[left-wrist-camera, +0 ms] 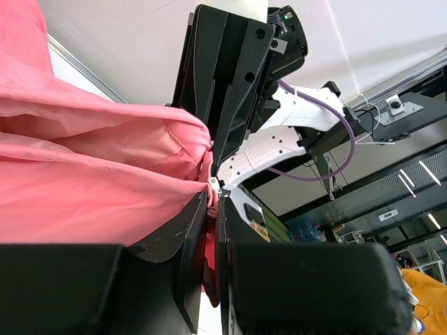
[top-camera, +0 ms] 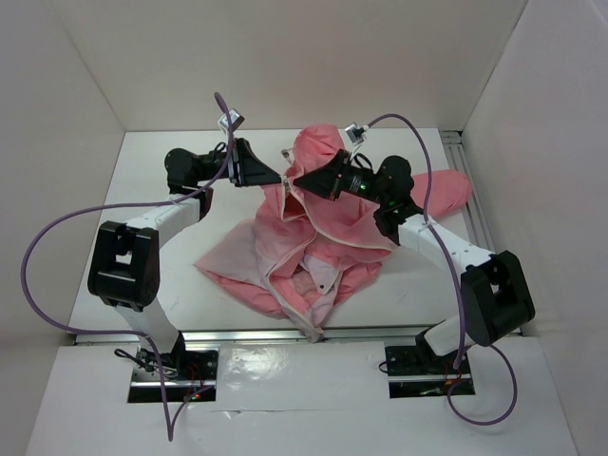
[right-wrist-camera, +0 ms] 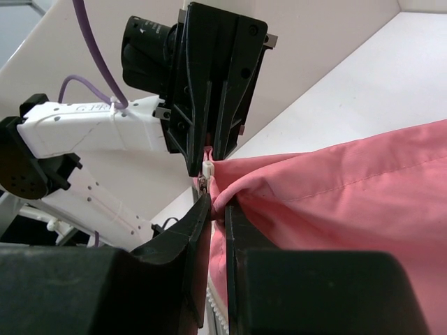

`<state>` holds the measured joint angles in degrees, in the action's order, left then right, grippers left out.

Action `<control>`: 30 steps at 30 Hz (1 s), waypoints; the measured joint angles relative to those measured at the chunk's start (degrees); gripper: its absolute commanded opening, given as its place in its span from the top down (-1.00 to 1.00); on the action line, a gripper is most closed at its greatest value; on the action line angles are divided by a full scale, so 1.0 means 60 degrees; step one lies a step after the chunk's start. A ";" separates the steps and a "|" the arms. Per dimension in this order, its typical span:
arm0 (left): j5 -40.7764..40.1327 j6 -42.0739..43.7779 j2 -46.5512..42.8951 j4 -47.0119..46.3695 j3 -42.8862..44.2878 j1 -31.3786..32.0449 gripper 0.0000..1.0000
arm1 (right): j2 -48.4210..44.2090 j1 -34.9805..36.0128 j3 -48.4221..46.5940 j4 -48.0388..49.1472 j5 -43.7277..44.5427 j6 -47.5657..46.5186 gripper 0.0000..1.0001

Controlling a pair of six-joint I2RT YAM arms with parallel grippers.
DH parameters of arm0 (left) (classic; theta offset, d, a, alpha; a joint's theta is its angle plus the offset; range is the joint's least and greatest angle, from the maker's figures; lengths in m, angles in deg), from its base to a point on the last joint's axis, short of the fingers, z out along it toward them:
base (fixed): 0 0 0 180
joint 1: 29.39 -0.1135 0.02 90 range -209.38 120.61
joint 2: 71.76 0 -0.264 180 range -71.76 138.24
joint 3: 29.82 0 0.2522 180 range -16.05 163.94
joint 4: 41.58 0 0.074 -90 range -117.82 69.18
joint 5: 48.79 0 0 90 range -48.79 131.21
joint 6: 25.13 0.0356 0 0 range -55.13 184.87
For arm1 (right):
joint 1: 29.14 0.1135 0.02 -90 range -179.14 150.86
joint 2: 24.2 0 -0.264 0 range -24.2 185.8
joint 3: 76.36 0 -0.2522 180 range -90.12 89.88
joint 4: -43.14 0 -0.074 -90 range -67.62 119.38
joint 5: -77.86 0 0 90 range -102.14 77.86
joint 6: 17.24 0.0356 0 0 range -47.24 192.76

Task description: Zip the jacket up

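The jacket (top-camera: pixel 332 228) lies crumpled in the middle of the table (top-camera: pixel 399 294). Its front is spread open, the pale lining shows, and the hem end trails toward the arms' bases. At the far end, both arms meet nose to nose over the collar area.

The left gripper (top-camera: pixel 276 177) is nearly closed, with a fold of pink cloth pinched between its fingers at the jacket's edge. The right gripper (top-camera: pixel 302 180) is just as narrow and clamps the same edge from the other side. A small white zipper pull (right-wrist-camera: pixel 208 168) sits right between the two sets of tips. I can't tell whether either one actually has the pull or only the cloth beside it.

My worry is that the cloth is thin and slick, so a tug could slide it out of either pinch. If the grip is on fabric and not the pull, moving will drag the whole jacket across the table and close nothing. The loose lining lies close to the teeth and could jam in the slider. The bunched lower half leaves the track slack and crooked. The fingertips are almost touching, so a small sideways drift could knock them together.
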<state>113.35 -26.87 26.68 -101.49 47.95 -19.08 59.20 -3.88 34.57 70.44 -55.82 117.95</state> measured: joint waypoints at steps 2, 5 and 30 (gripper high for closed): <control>-0.0004 0.0004 0.0000 0.0000 0.0000 0.0000 1.00 | 0.0000 0.0000 0.0000 0.0069 0.0106 0.0036 1.00; -0.0051 0.0007 0.0000 0.0000 0.0000 0.0004 1.00 | 0.0000 0.0018 0.0000 0.0248 0.0248 0.0106 1.00; -0.0495 0.0310 0.0000 -0.0011 0.0000 0.0149 1.00 | -0.0237 0.0127 -0.0080 0.0492 0.1071 0.0011 1.00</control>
<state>110.38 -25.02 26.68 -101.55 47.95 -18.18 57.77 -3.12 34.09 73.39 -49.39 118.02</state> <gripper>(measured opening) 0.226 0.166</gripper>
